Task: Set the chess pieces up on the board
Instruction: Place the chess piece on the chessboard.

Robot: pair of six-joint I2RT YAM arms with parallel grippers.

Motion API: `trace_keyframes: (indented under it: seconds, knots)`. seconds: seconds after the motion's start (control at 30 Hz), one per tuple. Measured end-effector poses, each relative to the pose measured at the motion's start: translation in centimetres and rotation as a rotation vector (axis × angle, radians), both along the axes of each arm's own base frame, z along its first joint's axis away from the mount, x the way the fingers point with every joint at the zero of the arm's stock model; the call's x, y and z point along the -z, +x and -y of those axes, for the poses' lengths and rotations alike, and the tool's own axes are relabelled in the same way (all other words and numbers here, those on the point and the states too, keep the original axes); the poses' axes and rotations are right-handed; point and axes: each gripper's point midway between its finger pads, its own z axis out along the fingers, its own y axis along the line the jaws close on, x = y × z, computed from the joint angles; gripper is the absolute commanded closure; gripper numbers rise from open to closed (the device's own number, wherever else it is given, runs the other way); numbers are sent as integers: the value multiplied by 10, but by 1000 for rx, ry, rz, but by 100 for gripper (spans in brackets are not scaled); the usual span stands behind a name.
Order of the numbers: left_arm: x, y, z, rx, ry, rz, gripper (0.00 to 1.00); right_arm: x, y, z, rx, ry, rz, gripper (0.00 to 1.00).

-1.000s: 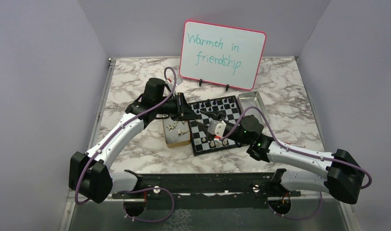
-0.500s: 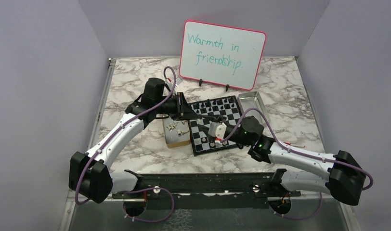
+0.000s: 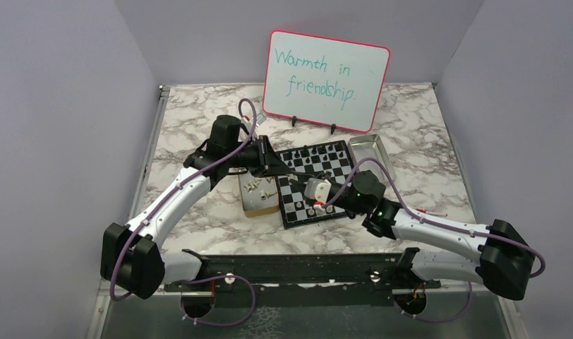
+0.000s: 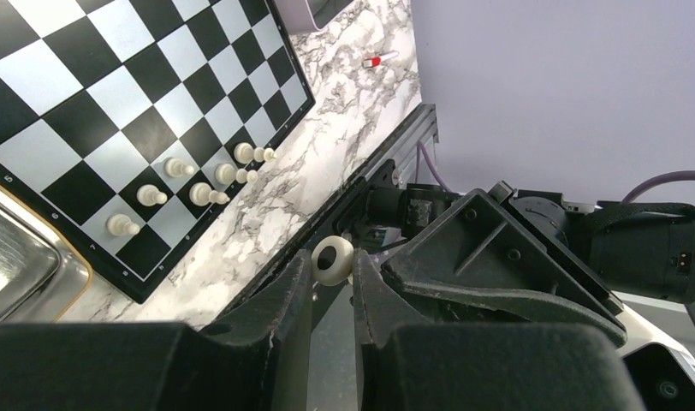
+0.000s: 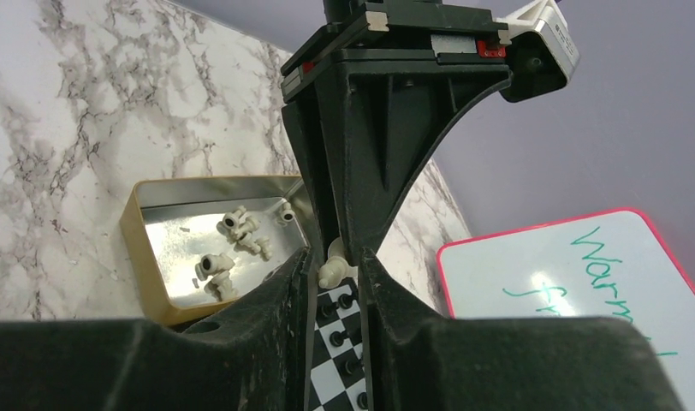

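Left pincer (image 4: 332, 267) tight around a cream chessman (image 4: 334, 259), right pincer (image 5: 335, 257) tip-to-tip, grip unclear, above marble table (image 3: 199, 120), lilac walls (image 3: 58, 106).

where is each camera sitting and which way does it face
top external: high above the near side, looking down at the board and whiteboard; left arm and right arm show.
left wrist: on left arm, faces the board's near edge and right arm; left tool shows.
right wrist: on right arm, faces tan box, whiteboard, left tool; right tool shows.
shared: both wrist views show the cream piece.
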Motion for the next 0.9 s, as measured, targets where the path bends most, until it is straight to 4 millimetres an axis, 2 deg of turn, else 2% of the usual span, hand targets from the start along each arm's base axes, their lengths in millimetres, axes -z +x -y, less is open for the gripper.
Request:
trace_keyframes:
  seconds: [0.17, 0.27, 0.33, 0.43, 0.6, 0.77, 0.9]
  knots:
    - [0, -1, 0, -11, -13, -12, 96, 1, 1, -1, 3, 8, -14, 88]
    - [-2, -1, 0, -18, -26, -15, 96, 0, 1, 0, 9, 25, -16, 92]
    - [-2, -1, 0, -22, -34, -21, 96, -1, 1, 0, 14, 35, -19, 99]
    - [-1, -1, 0, -29, -47, -31, 93, 0, 2, 1, 21, 45, -22, 99]
    - [-1, -2, 1, -33, -61, -45, 70, -1, 1, 3, 33, 64, -31, 99]
    - [-5, -4, 2, -29, -76, -39, 42, -8, 3, 13, 76, 114, -65, 99]
    - [-5, -4, 1, -28, -77, -30, 30, -17, 5, 23, 131, 180, -141, 99]
